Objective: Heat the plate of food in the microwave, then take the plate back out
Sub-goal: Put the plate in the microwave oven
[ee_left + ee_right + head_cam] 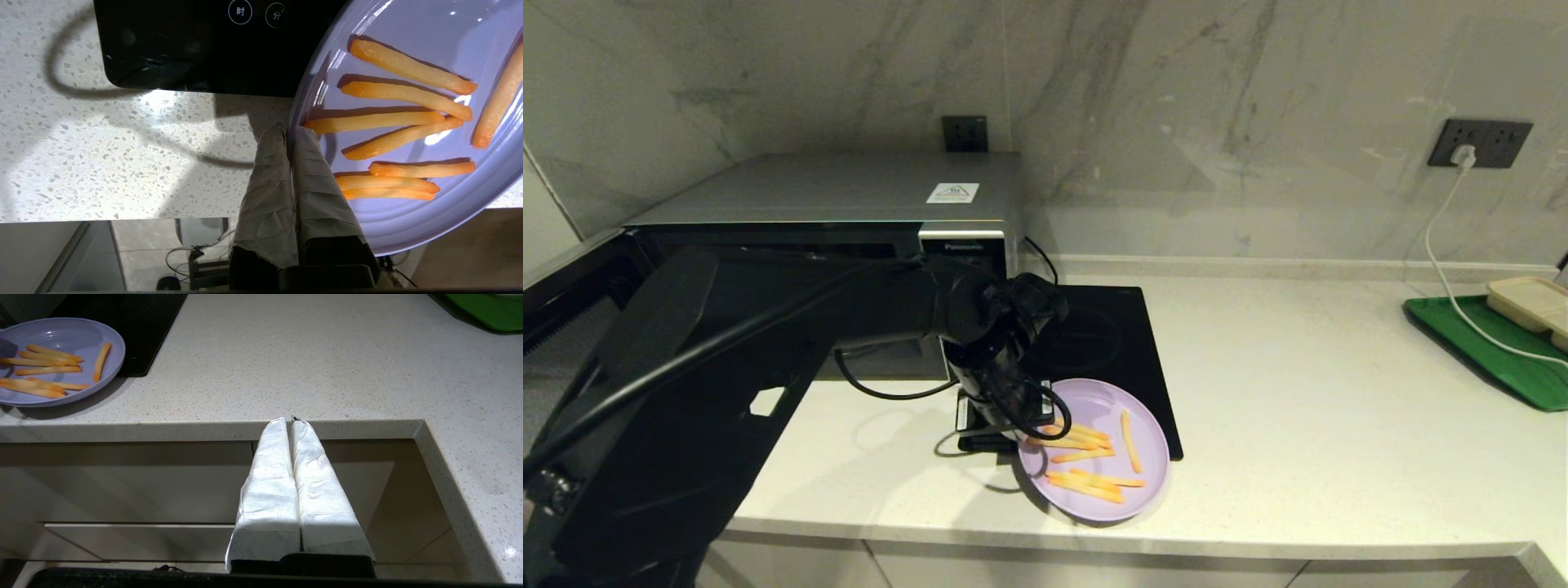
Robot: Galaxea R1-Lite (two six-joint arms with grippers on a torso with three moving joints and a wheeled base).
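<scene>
Lilac plate (408, 41) pinched at its left rim by left gripper (291, 132), likely for lifting into the microwave (849, 196). Right gripper (291, 420) parked near the counter (327, 355) edge, fingers pressed together, empty.

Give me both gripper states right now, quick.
Left gripper: shut on the rim of the lilac plate of fries.
Right gripper: shut, holding nothing, parked below the counter edge.
</scene>
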